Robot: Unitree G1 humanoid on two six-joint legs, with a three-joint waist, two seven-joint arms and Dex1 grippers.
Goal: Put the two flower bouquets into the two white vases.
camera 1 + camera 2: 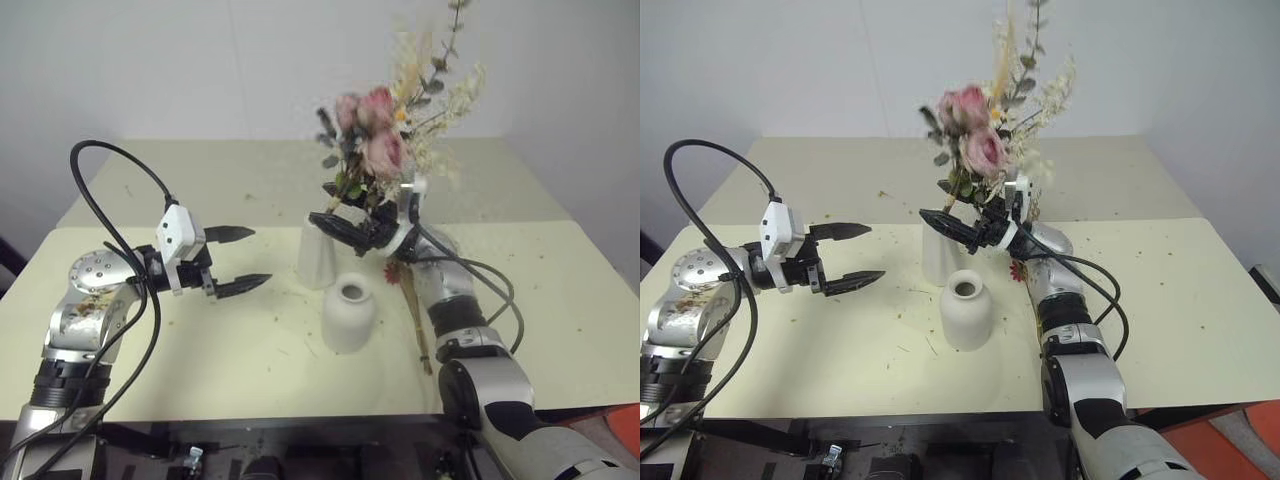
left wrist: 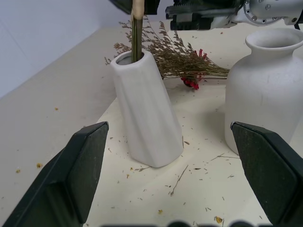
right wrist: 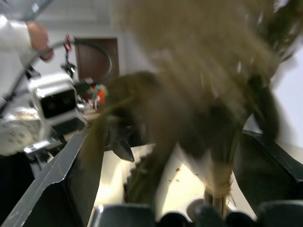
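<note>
Right gripper (image 1: 345,222) spread wide beside rose bouquet (image 1: 385,140) stems in tall vase (image 1: 317,255), hiding its mouth; left gripper (image 1: 243,258) open.

A pale bench (image 1: 560,300) strewn with dried crumbs (image 2: 180,177); a white-sleeved person (image 3: 21,38) stands by a dark door (image 3: 97,59).

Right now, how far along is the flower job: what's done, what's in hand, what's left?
Done: the pink rose bouquet stands with its stems in the tall vase. In hand: nothing; the right gripper is open around those stems, and the left gripper hangs open and empty. Left: the brown bouquet lies on the table, and the round vase is empty.
</note>
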